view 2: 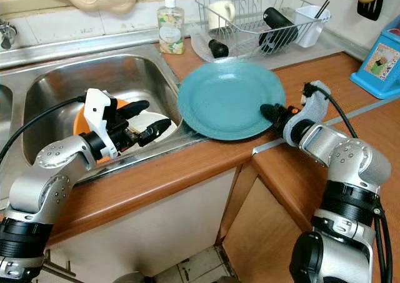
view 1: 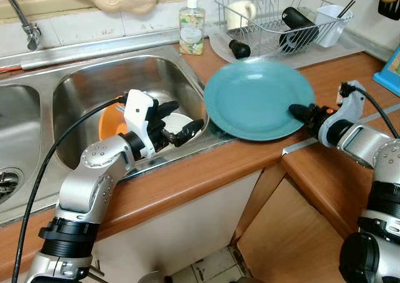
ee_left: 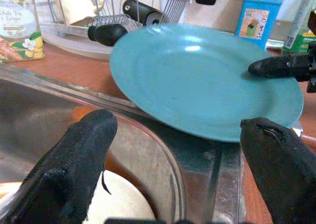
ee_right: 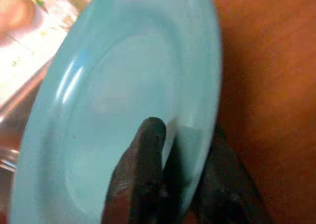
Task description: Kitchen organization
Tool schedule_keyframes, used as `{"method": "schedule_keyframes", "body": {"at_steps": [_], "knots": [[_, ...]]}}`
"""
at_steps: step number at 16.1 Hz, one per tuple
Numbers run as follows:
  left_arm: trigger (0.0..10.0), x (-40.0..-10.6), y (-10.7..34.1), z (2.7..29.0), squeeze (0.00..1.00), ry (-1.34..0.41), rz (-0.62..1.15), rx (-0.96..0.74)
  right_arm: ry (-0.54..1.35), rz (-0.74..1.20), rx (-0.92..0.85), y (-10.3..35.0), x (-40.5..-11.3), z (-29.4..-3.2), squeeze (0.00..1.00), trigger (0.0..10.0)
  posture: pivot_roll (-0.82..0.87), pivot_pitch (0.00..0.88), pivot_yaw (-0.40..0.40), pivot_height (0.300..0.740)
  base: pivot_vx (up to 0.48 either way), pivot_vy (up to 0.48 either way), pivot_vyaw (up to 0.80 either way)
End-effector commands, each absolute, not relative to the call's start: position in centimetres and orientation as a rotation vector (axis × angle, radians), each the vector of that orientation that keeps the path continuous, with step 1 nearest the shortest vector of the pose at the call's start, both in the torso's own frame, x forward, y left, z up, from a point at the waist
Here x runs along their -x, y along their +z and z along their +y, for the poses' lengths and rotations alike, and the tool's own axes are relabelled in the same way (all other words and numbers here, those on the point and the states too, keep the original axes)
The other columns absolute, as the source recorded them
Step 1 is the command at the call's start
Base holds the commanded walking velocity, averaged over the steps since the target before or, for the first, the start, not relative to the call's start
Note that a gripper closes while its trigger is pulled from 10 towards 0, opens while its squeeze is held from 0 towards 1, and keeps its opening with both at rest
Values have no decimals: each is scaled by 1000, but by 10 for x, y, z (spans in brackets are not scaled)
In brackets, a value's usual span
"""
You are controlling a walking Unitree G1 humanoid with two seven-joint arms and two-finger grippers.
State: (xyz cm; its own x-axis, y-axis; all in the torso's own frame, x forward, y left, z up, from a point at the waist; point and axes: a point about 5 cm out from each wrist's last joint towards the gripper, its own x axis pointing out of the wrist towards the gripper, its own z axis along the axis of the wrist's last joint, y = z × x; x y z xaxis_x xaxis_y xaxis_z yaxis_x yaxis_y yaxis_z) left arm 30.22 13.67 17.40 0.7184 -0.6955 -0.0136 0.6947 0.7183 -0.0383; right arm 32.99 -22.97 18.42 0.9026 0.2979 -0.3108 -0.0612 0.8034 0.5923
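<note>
A large teal plate (view 1: 253,99) hangs tilted over the wooden counter, its left edge near the sink rim. My right gripper (view 1: 302,113) is shut on the plate's right rim, one finger above and one below; the plate (ee_right: 123,100) fills much of the right wrist view. My left gripper (view 1: 181,122) is open over the right sink basin, just left of the plate, with nothing between its fingers (ee_left: 74,159). Below it in the basin lie an orange bowl (view 1: 111,122) and a white dish (view 1: 180,120).
A wire dish rack (view 1: 281,20) at the back holds a cream mug (view 1: 240,11), a black cylinder and a white cup. A soap bottle (view 1: 192,25) stands by the sink. A black object (view 1: 239,48) lies beside the rack. A blue box (view 2: 378,61) stands at the right.
</note>
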Motion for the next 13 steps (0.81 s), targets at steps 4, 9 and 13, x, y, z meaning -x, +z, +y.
{"method": "schedule_keyframes", "body": {"at_steps": [4, 9, 13], "knots": [[10000, -306, 184, 142, 0, -705, 0, 98, 270, 302, -682, 208, -335, -221, 0, 0, -163, 0, 0, 740, 0, 0, 0], [10000, -316, 187, 146, 1000, -645, -9, 220, 420, 182, -725, 231, -334, -203, 0, 0, -161, 0, 1, 740, 0, 0, 0], [10000, -324, 190, 151, 0, -606, -48, 332, 579, 82, -770, 249, -327, -184, 0, 0, -155, 0, 9, 740, 0, 0, 0]]}}
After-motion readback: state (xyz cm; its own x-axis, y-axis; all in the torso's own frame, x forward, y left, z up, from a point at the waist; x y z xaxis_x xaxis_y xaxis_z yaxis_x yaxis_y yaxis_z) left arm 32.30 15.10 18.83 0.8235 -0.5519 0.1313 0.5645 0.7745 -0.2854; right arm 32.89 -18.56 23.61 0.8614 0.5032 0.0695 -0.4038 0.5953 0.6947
